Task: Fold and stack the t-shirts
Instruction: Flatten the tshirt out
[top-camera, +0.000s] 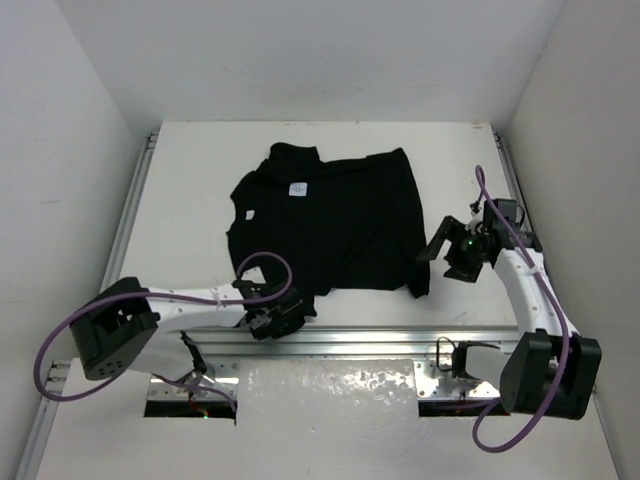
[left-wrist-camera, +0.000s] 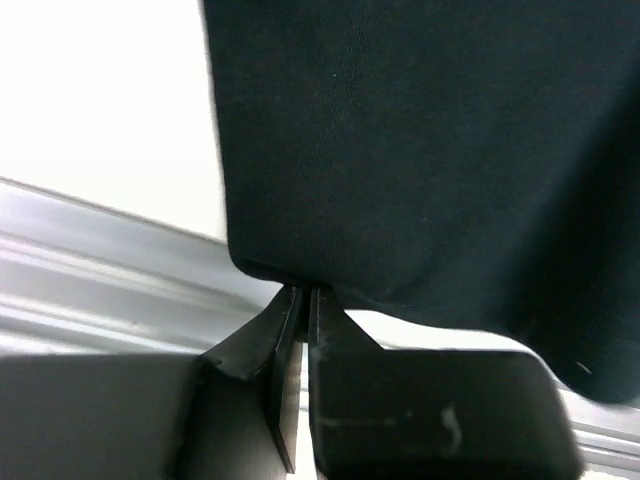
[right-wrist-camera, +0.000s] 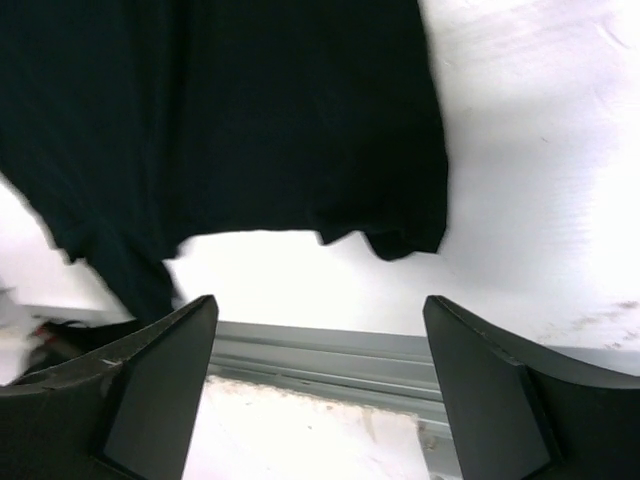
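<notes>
The black t-shirt (top-camera: 335, 225) lies spread on the white table, with a small white label (top-camera: 297, 189) at its collar. My left gripper (top-camera: 290, 312) is at the shirt's near left corner. In the left wrist view it (left-wrist-camera: 303, 292) is shut, pinching the hem of the t-shirt (left-wrist-camera: 420, 150). My right gripper (top-camera: 445, 255) is at the shirt's right edge, near the near right corner. In the right wrist view it (right-wrist-camera: 320, 325) is wide open and empty, just off the hem of the t-shirt (right-wrist-camera: 230, 110).
An aluminium rail (top-camera: 350, 342) runs along the table's near edge and also shows in the right wrist view (right-wrist-camera: 330, 350). A metal strip (top-camera: 128, 215) lines the left side. White walls enclose the table on three sides.
</notes>
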